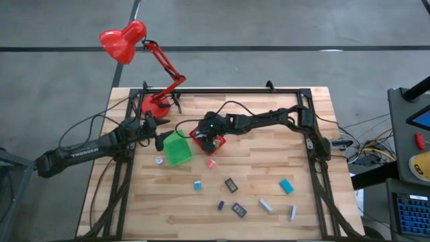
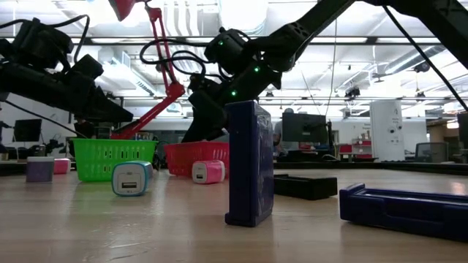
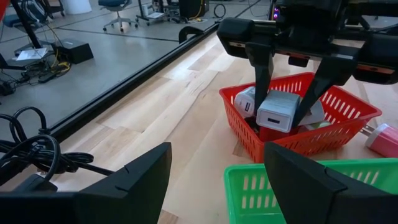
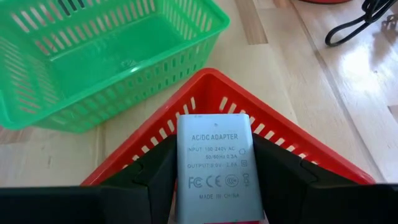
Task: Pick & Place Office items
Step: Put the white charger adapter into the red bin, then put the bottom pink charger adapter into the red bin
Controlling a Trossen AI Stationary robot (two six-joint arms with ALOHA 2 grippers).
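Note:
My right gripper (image 1: pixel 212 137) hangs over the red bin (image 1: pixel 201 142) and is shut on a grey-white AC/DC adapter (image 4: pixel 214 168). Another white adapter (image 3: pixel 245 101) lies inside that bin. My left gripper (image 3: pixel 217 186) is open and touches nothing; it hovers by the far left side of the green bin (image 1: pixel 178 148). More small items rest on the table nearer the front: a white cube (image 1: pixel 159 160), a pink charger (image 1: pixel 211 163), a blue block (image 1: pixel 197 184), black pieces (image 1: pixel 230 185), a teal block (image 1: pixel 287 186) and grey-white sticks (image 1: pixel 266 204). My right gripper pinches the adapter's two narrow sides (image 3: pixel 268 109) between its fingers (image 3: pixel 261 68), coming from above and pointing down. The printed label face (image 4: pixel 214 149) is turned toward the wrist camera. The adapter hangs in the red bin's mouth (image 3: pixel 298 138); whether it touches the contents, I cannot tell.
A red desk lamp (image 1: pixel 124 42) stands on its base (image 1: pixel 153 104) at the far left, with cables beside it. In the low view a navy block (image 2: pixel 251 164) stands upright in front, and a flat navy piece (image 2: pixel 406 208) lies right of it. Bare wood shows along the near edge.

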